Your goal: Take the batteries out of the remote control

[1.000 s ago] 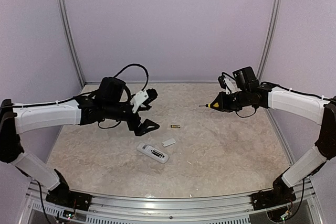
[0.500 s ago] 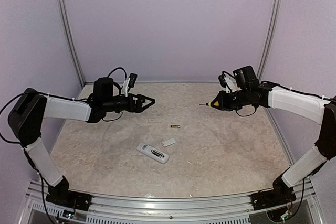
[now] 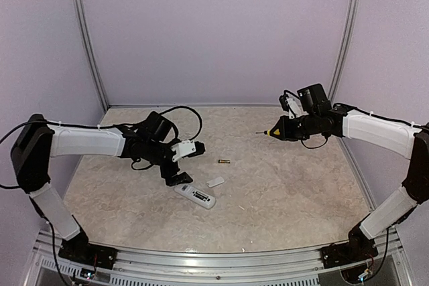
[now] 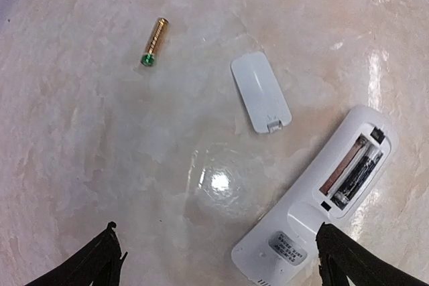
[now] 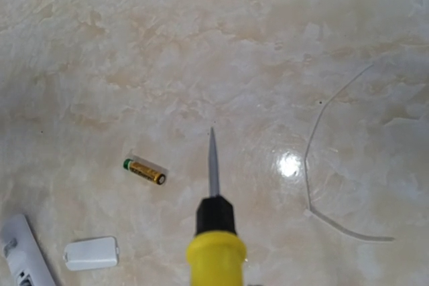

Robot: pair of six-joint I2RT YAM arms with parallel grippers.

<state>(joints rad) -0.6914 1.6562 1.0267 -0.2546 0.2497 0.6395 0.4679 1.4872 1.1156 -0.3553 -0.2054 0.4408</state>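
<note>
The white remote control (image 3: pixel 195 195) lies back-up on the table, its battery bay open. In the left wrist view the remote (image 4: pixel 301 226) holds one dark battery (image 4: pixel 358 175) beside an empty slot. The brassy-gold battery (image 3: pixel 224 161) lies loose on the table, and shows in the left wrist view (image 4: pixel 154 41) and the right wrist view (image 5: pixel 144 171). My left gripper (image 3: pixel 184 164) is open and empty, hovering just above and left of the remote, and its fingertips (image 4: pixel 100 266) frame the remote's end. My right gripper (image 3: pixel 285 128) is shut on a yellow-handled screwdriver (image 5: pixel 213 232), held in the air right of the gold battery.
The small white battery cover (image 3: pixel 215 181) lies between the remote and the gold battery, also in the left wrist view (image 4: pixel 261 92). A thin clear plastic strand (image 5: pixel 315 165) lies on the marble-patterned table (image 3: pixel 288 192). Purple walls close the back and sides.
My left arm has swung from the back left down toward the remote, gripper open. The right arm with the screwdriver has not moved. Remote, cover and gold battery lie as before.
</note>
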